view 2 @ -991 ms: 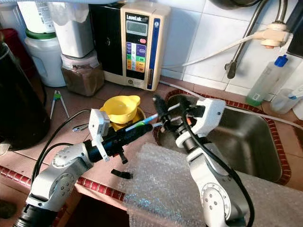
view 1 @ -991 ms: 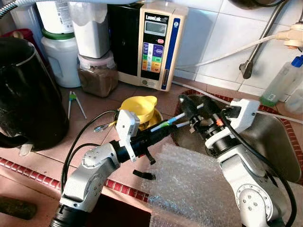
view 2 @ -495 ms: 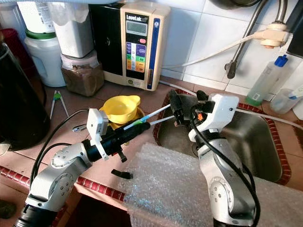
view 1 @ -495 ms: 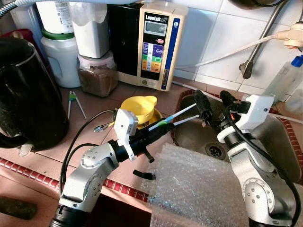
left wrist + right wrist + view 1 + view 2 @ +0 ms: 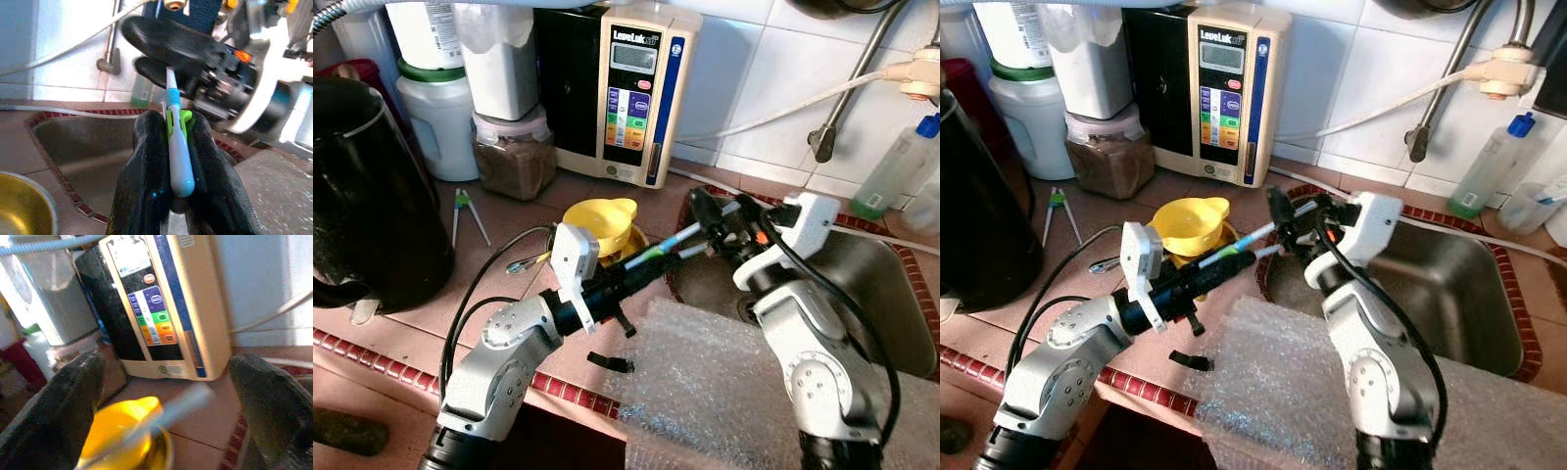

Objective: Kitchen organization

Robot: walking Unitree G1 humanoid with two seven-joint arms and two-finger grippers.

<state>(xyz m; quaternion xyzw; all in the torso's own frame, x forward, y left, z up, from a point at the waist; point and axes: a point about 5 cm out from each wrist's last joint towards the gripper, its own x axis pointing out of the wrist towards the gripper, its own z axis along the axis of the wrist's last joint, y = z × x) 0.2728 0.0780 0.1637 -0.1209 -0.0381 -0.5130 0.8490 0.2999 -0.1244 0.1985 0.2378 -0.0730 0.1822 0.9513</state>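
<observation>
My left gripper [image 5: 649,271] is shut on a pair of blue and white training chopsticks joined by a green clip. They are held low over the counter and point toward the sink. In the left wrist view the chopsticks sit pinched between the black fingers [image 5: 146,147]. My right gripper [image 5: 725,219] is open at the sink's near corner, its two fingers on either side of the chopsticks' far ends. In the right wrist view the blurred chopstick shaft [image 5: 182,404] runs through the wide gap between the fingers [image 5: 58,401].
A yellow funnel [image 5: 602,217] lies on the counter behind the left gripper. A steel sink [image 5: 891,313] is on the right and bubble wrap [image 5: 705,382] is in front. A black kettle [image 5: 362,186], a water ionizer [image 5: 631,93] and jars [image 5: 516,157] stand at the back and left.
The right gripper swung away over the sink half a second ago and has now come back left to the chopstick tips. The left arm and chopsticks barely moved.
</observation>
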